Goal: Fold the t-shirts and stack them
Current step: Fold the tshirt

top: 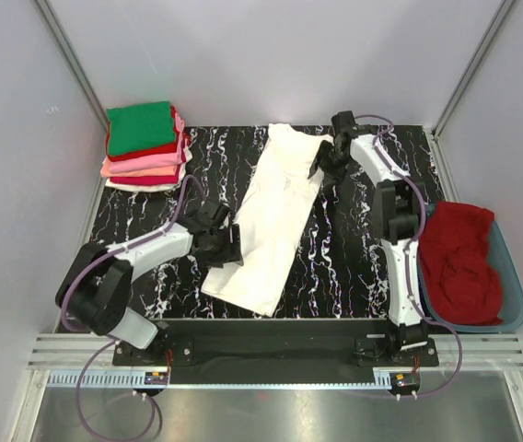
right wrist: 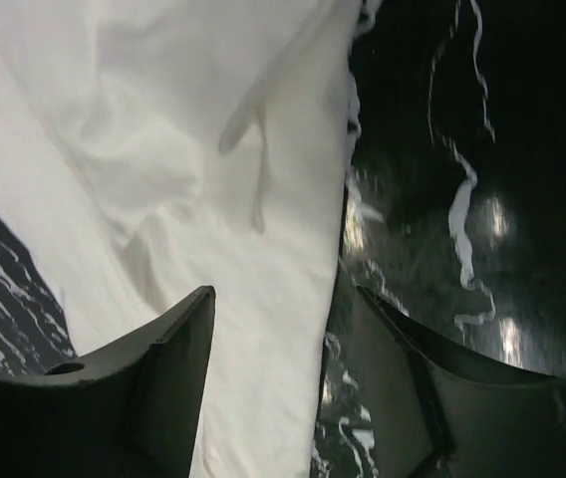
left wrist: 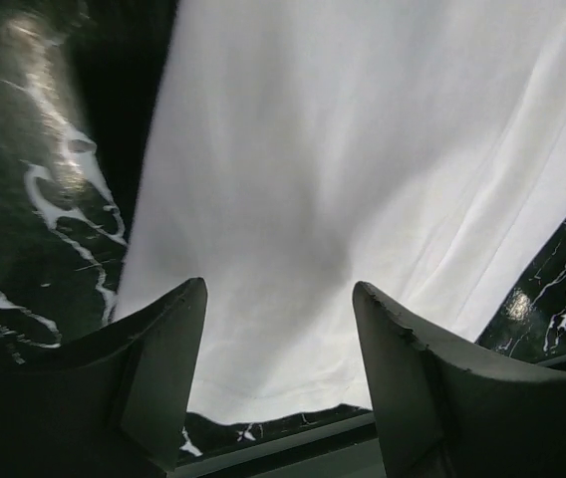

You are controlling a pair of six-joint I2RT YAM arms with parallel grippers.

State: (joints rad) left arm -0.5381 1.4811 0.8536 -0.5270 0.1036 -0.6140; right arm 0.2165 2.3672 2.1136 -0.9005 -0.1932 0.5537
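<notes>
Top view: 1 white t-shirt (top: 275,221) lies as a long diagonal strip on the table (top: 354,258), with the folded stack (top: 146,147) at far left. The left gripper (top: 229,247) is at its near-left edge and the right gripper (top: 321,170) at its far-right edge.
Left wrist: jaws released, shirt below.
Right wrist: jaws released over the shirt's edge.

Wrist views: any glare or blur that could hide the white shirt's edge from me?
Left wrist: the white t-shirt is nearly washed out, folds faint, with glare streaks on the glossy table at upper left. Right wrist: the table's marbling beside the shirt edge is smeared and soft, with bright spots; the creases read clearly. Top external: even light, sharp, no glare.
</notes>
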